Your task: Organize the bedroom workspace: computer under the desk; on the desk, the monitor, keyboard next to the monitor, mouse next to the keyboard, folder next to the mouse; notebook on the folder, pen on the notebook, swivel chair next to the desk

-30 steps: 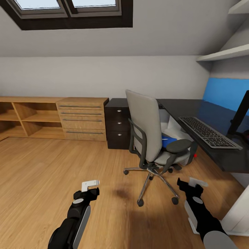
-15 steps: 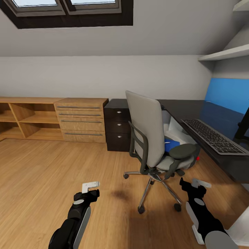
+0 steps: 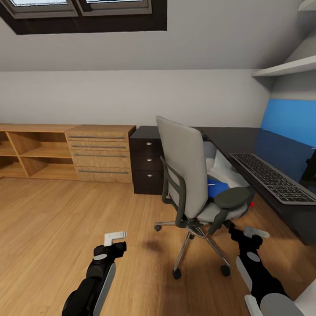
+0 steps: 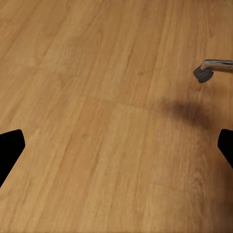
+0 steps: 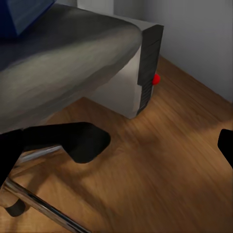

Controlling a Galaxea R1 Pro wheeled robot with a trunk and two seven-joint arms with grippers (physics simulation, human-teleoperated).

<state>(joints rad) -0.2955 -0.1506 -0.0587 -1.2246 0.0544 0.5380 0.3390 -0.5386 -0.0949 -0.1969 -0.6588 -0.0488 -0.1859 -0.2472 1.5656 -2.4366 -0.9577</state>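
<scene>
The grey swivel chair (image 3: 186,171) stands on the wood floor in front of the black desk (image 3: 239,136), its back toward me. A blue folder (image 3: 217,186) lies on its seat, partly hidden by the armrest. On the desk, the keyboard (image 3: 272,175) rests flat, and a sliver of the monitor (image 3: 313,166) shows at the right edge. The white computer (image 5: 127,82) with a red light sits on the floor under the desk, behind the chair. My left gripper (image 3: 115,237) hangs open over bare floor. My right gripper (image 3: 252,231) is open, low beside the chair's base.
A wooden shelf unit (image 3: 30,151) and wooden drawers (image 3: 103,153) line the back wall, with a black drawer cabinet (image 3: 147,166) beside the desk. White wall shelves (image 3: 285,68) hang above the desk. One chair caster (image 4: 203,74) sits ahead of the left gripper.
The camera has moved forward and turned slightly, so the chair looks nearer and the monitor has slid toward the right edge. Both arms keep their pose.
</scene>
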